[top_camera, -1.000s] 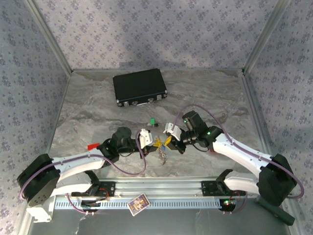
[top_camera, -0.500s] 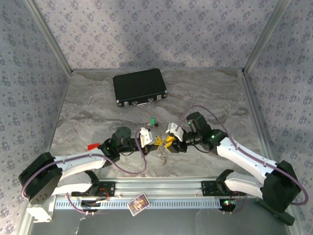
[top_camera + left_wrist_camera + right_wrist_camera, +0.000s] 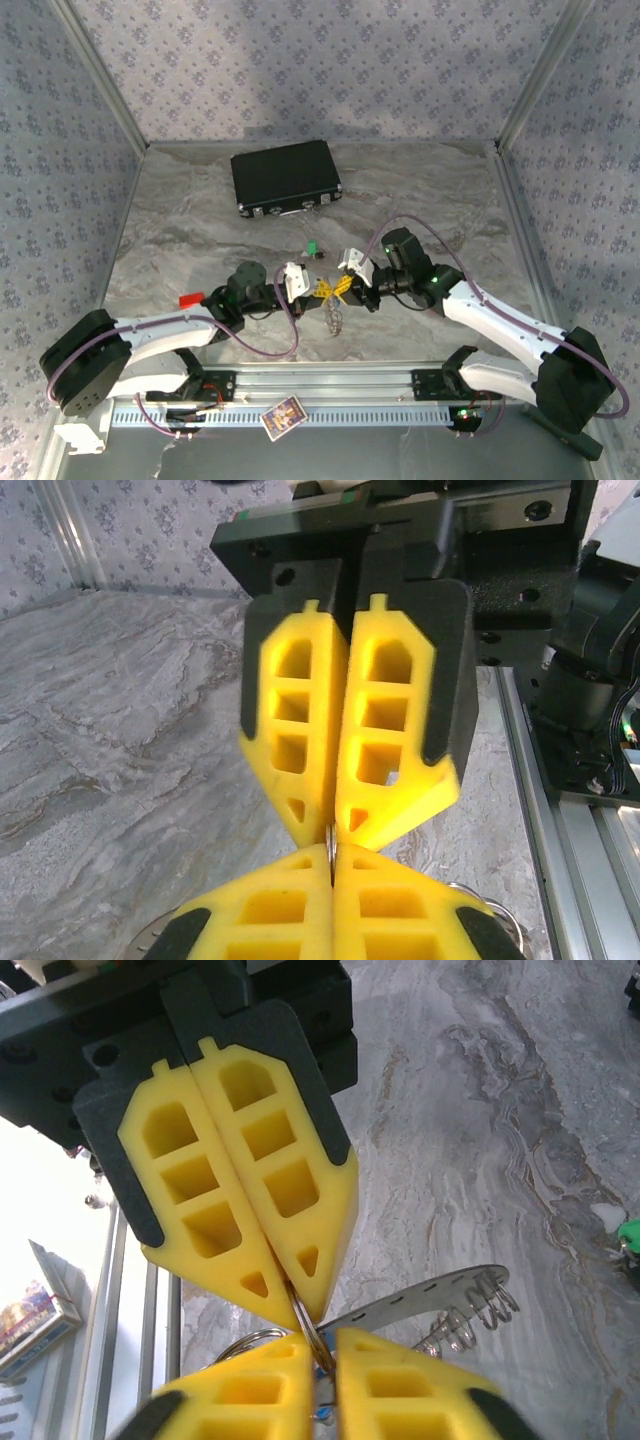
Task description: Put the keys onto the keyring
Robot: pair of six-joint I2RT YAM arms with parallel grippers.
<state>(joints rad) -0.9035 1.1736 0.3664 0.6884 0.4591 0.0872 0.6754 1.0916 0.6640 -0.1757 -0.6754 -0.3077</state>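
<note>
Since both of my hands are taken up at the middle of the table [image 3: 200,230], what matters for the coming move is where the loose key lies from them. My left gripper [image 3: 316,291] and right gripper [image 3: 346,286] meet tip to tip, the left with its yellow fingers pressed fully together on the thin wire of the keyring [image 3: 333,318], the right still closing on it. The right wrist view shows that wire passing from the left tips straight into the right ones. The rest of the ring hangs below the pinch toward my bases, a small silvery cluster with a flat metal strip [image 3: 420,1300] and a coiled spring [image 3: 470,1315] sticking out to one side. The green key [image 3: 313,249] lies on the table beyond the pinch, on the way to the black case [image 3: 286,178], near my fingers but not touching them. It sits slightly to the left of the meeting point, so I judge my left gripper a little nearer to it. It is a tiny bright green speck, too small for me to tell which way its long axis runs. The blue key I cannot pick out with confidence.
</note>
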